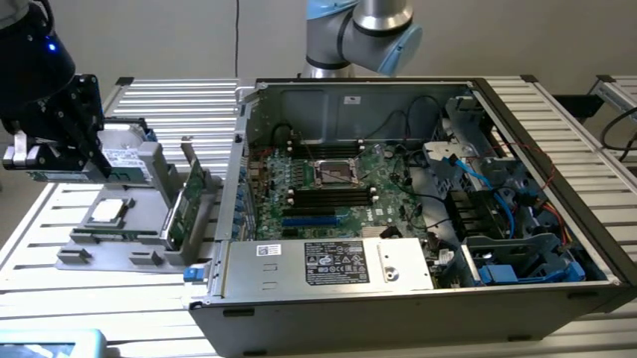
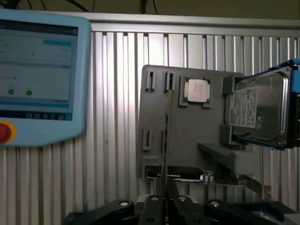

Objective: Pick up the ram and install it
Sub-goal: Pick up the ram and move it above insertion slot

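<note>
Now the claw (image 2: pixel 165 208) is clenching the ram (image 2: pixel 165 140) edge-on above the grey tray (image 2: pixel 192 126), hanging well apart from the motherboard (image 1: pixel 383 160); pickup looking done, installing not yet.

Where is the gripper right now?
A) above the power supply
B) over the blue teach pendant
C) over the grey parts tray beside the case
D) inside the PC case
C: in the exterior view the gripper hangs over the grey parts tray, outside the open PC case, toward the exterior view's left.
</note>
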Tool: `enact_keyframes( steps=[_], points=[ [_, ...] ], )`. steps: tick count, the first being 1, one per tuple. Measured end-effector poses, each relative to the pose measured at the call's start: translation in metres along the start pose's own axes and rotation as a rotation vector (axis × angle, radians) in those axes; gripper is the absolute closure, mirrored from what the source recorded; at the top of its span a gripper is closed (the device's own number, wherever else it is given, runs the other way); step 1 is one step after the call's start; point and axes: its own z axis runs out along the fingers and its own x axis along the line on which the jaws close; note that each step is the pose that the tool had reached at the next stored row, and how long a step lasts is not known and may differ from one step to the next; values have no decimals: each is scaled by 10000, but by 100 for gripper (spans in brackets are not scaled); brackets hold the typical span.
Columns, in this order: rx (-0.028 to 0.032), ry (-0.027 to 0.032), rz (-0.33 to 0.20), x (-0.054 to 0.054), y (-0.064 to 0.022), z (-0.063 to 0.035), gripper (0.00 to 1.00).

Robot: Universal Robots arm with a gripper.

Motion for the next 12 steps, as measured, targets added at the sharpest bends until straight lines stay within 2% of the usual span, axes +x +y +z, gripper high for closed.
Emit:
enact_keyframes(
  steps=[8, 12],
  points=[
    [-5, 1, -4, -19, -309, -120, 86],
    [-5, 0, -5, -25, -463, -143, 86]
  ],
)
